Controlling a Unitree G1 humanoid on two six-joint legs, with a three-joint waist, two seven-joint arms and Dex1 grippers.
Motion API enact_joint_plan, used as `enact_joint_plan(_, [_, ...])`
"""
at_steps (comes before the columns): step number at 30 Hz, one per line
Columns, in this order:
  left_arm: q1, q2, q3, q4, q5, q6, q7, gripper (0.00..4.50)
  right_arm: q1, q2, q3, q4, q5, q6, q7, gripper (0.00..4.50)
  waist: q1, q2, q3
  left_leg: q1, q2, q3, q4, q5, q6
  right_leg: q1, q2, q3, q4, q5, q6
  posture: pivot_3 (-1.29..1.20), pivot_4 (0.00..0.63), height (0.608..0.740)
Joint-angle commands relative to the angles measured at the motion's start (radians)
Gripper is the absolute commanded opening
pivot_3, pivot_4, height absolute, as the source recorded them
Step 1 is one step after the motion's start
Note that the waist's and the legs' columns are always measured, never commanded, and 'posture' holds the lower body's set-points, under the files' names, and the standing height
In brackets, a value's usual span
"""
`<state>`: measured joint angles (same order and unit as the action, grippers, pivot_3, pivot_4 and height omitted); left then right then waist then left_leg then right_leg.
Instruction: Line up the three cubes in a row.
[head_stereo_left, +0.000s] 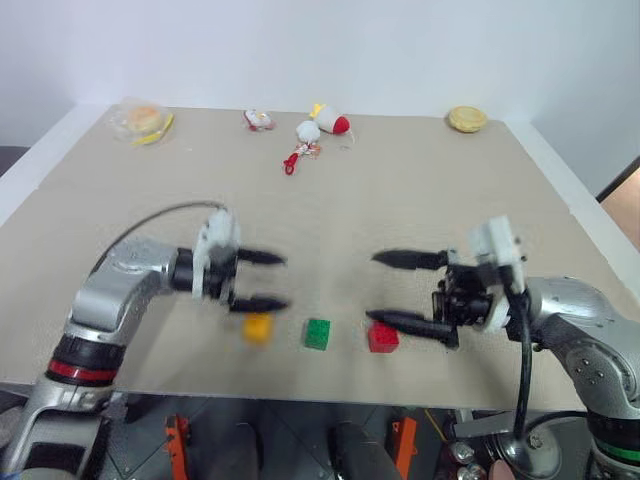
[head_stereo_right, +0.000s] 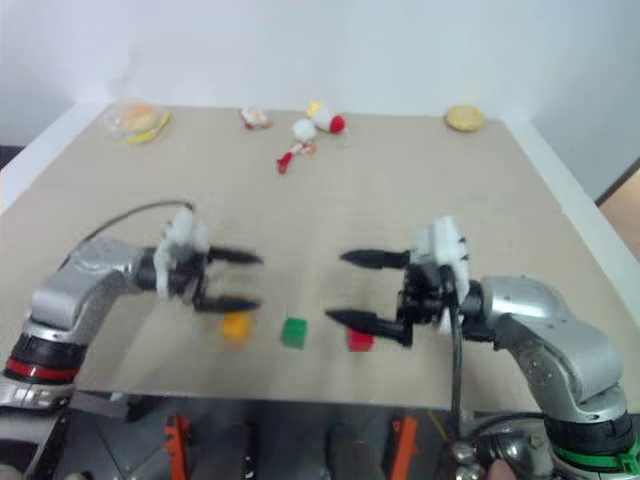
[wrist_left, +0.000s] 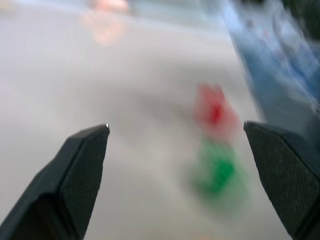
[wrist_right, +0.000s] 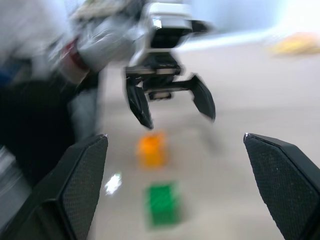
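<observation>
Your left gripper (head_stereo_left: 262, 281) hung above the table (head_stereo_left: 400, 190) with its jaws spread wide and nothing between them. The yellow-orange cube (head_stereo_left: 258, 327) sat on the table just below and slightly short of the lower fingertip, not touching it. Your right gripper (head_stereo_left: 388, 289) faced the left one, jaws also wide apart and empty. The red cube (head_stereo_left: 382, 336) lay just under its lower finger; contact could not be told. The green cube (head_stereo_left: 317, 333) stood between the other two, in the gap between your two grippers' fingertips and lower than both. The three cubes formed a row near the table's front edge, yellow-orange, green, red, each apart from its neighbour. In the right wrist view the left gripper's open fingers hovered above the yellow-orange cube, with the green one nearer your right jaws.
</observation>
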<state>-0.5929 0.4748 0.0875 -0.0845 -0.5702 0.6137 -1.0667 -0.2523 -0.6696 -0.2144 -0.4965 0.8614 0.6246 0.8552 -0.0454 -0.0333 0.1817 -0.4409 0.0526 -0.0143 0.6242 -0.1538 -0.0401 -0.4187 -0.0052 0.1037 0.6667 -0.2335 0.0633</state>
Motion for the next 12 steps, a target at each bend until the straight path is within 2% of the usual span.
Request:
enact_joint_plan(1, [0.056,-0.106,0.128,-0.072,0.063,-0.022,0.375,4.46,0.042,0.133,-0.075,0.034,-0.078,-0.059,-0.264,4.50,-0.003,0.000,-0.001,0.001,0.000,0.000,-0.001,0.000,0.000,0.000,0.000,0.001,0.000,0.002,0.003,0.00,0.150,0.736])
enact_joint_plan(3, [0.149,-0.174,0.135,-0.097,0.174,-0.118,0.545,4.46,0.078,0.237,-0.054,0.069,-0.230,-0.138,-0.434,4.50,-0.005,0.002,-0.004,0.005,0.000,0.001,-0.004,0.000,0.000,0.002,0.001,0.003,0.000,0.002,0.003,0.00,0.150,0.736])
enact_joint_plan(7, [0.253,-0.282,0.156,-0.083,0.296,-0.244,0.780,4.46,0.138,0.381,-0.001,0.132,-0.464,-0.282,-0.638,4.50,-0.001,0.002,-0.004,0.003,0.000,0.001,-0.006,0.000,-0.001,-0.001,0.002,0.004,0.001,0.002,0.002,0.00,0.150,0.736])
enact_joint_plan(10, [0.301,-0.341,0.164,-0.061,0.331,-0.320,0.873,4.46,0.162,0.460,0.003,0.172,-0.572,-0.354,-0.753,4.50,0.001,0.002,-0.004,0.002,-0.001,0.001,-0.005,0.001,-0.002,-0.001,0.001,0.004,0.000,0.003,0.002,0.00,0.150,0.736])
enact_joint_plan(12, [0.315,-0.344,0.130,-0.037,0.396,-0.351,0.920,4.46,0.152,0.492,0.008,0.198,-0.614,-0.364,-0.802,4.50,0.001,0.002,-0.004,0.003,-0.002,0.003,-0.004,0.003,-0.005,-0.001,0.000,0.005,0.000,0.002,0.000,0.00,0.150,0.736])
